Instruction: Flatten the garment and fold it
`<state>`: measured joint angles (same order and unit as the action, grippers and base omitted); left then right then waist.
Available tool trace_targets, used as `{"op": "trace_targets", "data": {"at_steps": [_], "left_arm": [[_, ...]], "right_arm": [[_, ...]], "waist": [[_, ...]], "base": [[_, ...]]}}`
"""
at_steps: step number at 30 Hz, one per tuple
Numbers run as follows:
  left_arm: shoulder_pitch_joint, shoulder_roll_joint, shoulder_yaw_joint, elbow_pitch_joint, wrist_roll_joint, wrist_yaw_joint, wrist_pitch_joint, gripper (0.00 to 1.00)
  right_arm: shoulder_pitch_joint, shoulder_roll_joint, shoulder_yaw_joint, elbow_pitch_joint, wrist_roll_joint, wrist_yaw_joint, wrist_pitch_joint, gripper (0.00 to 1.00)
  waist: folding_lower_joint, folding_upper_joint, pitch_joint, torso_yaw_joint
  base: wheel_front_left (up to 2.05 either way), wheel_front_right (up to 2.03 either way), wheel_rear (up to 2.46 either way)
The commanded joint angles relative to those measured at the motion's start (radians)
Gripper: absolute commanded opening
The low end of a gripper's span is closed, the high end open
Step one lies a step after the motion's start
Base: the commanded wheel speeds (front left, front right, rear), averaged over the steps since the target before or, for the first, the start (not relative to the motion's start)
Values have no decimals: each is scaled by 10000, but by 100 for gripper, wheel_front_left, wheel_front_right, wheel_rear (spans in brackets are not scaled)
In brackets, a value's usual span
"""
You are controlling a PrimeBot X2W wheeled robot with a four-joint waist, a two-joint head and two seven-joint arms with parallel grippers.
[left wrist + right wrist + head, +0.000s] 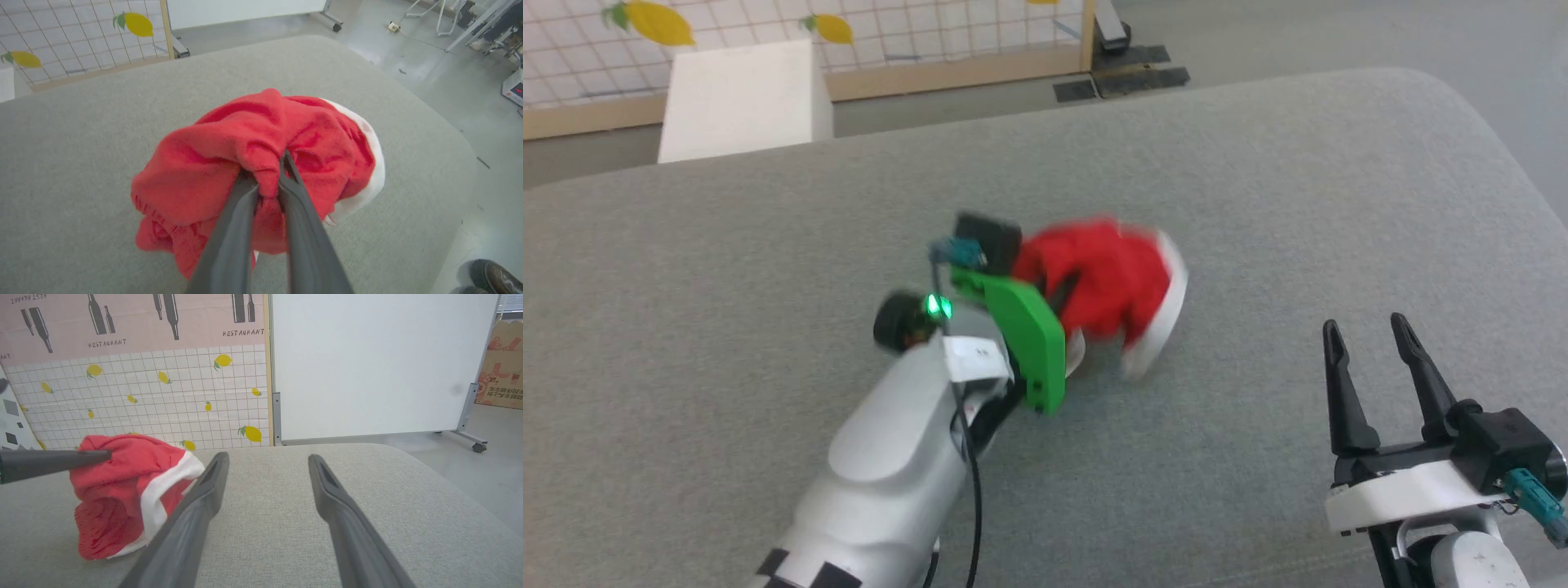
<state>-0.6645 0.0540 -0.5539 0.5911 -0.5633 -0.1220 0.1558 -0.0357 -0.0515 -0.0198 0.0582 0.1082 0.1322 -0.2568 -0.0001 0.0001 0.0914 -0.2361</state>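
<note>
One bunched garment (pixel 229 139) is clamped in my left claw (pixel 265 173), my right claw (pixel 1365 327) spread apart nearby; I should pinch a free edge.

Premises: a staged robot test lab. Evidence: printed restaurant backdrop (pixel 135 375) on a wooden frame, wheeled whiteboard (pixel 380 363), cardboard box (pixel 500 375), bare grey floor (pixel 429 69), padded grey worktable (pixel 1258 163).

A broad pale grey fabric-covered surface (pixel 1258 180) spans the head view, with a rounded corner at the upper right. Just right of the frame's centre, a bright red soft garment with white trim (pixel 1111 278) hangs bunched from the left claw, held up over the grey fabric.
</note>
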Motion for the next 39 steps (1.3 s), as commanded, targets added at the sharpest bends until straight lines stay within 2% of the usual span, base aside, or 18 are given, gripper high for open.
{"op": "trace_targets", "data": {"at_steps": [1, 8, 10, 12, 13, 14, 23, 29, 33, 39], "left_arm": [[156, -3, -165, 388, -114, 100, 380, 0], [187, -26, -971, 2135, -350, 367, 2903, 0], [154, -28, -1075, 2289, -474, 335, 3325, 0], [68, -30, -1051, 2210, -529, 360, 3173, 0], [9, -31, -1020, 2099, -499, 383, 2878, 38], [-24, -31, -965, 2000, -487, 414, 2559, 100], [14, 64, -176, 691, -448, 450, -1105, 100], [428, 496, 432, -316, -278, 611, -3433, 100], [999, 837, 950, -894, -201, 637, -4070, 100], [2364, 1083, 2228, -2227, 268, 564, -4170, 100]], "right_arm": [[-46, 13, 55, -51, 30, -15, -49, 100], [-126, 13, 183, -78, 153, -15, -49, 100], [-143, 13, 198, -73, 182, -15, -49, 100], [-156, 13, 191, -58, 191, -15, -49, 100], [-159, 13, 172, -53, 190, -15, -49, 100], [-158, 13, 164, -48, 185, -15, -49, 100], [-87, 13, -42, -25, 32, -15, -49, 100], [25, 13, -257, -104, -50, -15, -49, 100], [98, 13, -343, -173, -127, -15, -49, 100], [219, 13, -521, -255, -246, -15, -49, 100]], "waist": [[1, -1, 253, -257], [1, -1, 496, -352], [1, -1, 542, -325], [1, -1, 563, -270], [1, -1, 557, -227], [1, -1, 545, -192], [1, -1, 136, 460], [1, -1, -175, 1056], [1, -1, -333, 1417], [1, -1, -450, 1900]], "base": [[0, 0, 0], [0, 0, 0], [0, 0, 0], [0, 0, 0], [0, 0, 0], [0, 0, 0], [0, 0, 0], [0, 0, 0], [0, 0, 0], [0, 0, 0]]}}
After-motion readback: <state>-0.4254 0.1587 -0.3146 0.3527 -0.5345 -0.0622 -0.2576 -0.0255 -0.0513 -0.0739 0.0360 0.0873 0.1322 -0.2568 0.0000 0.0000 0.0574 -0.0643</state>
